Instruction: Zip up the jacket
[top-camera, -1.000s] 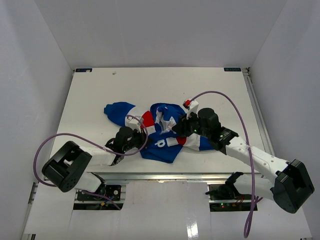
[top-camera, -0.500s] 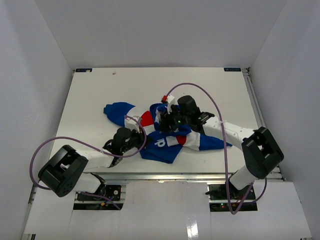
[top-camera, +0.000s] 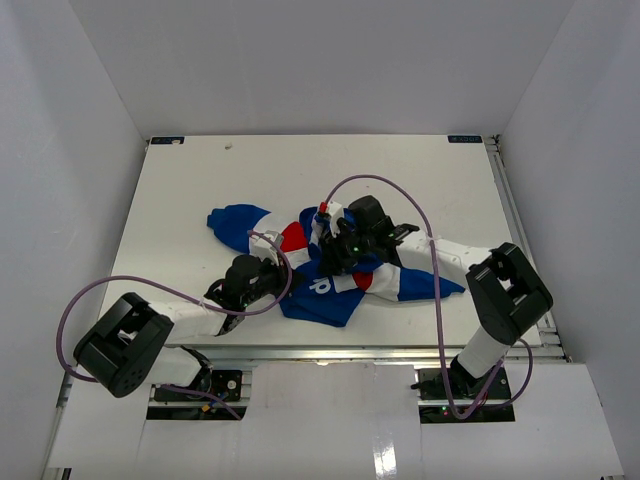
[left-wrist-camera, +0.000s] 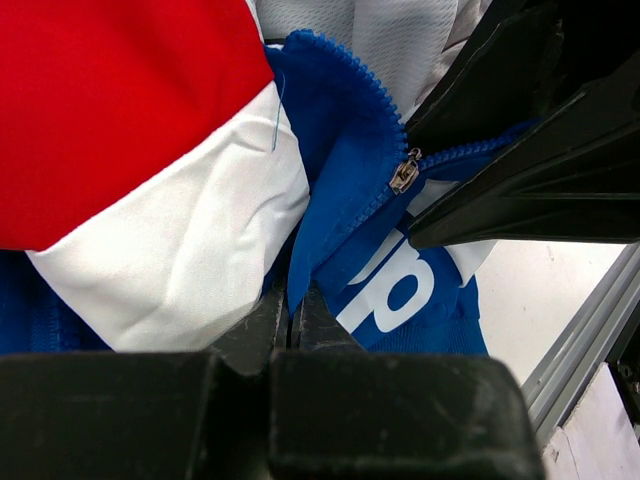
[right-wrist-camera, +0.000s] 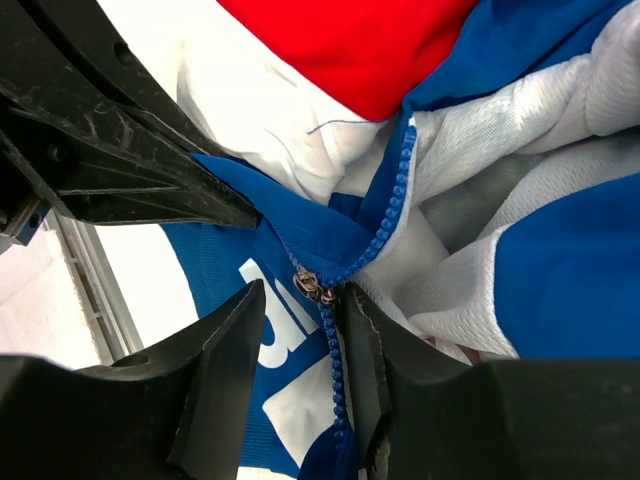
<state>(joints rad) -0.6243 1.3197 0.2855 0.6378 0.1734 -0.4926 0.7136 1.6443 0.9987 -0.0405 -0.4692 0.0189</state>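
Right gripper (right-wrist-camera: 305, 300) swung left across jacket (top-camera: 318, 292); jaws apart, straddling slider (right-wrist-camera: 312, 288), teeth (right-wrist-camera: 395, 190) running up-right from it. Left gripper (left-wrist-camera: 290, 312) clamps jacket edge below slider.

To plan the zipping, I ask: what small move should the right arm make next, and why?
Probably close the right jaws on the zipper slider: they stand open on either side of it, while the left jaws pinch the blue edge of the jacket.
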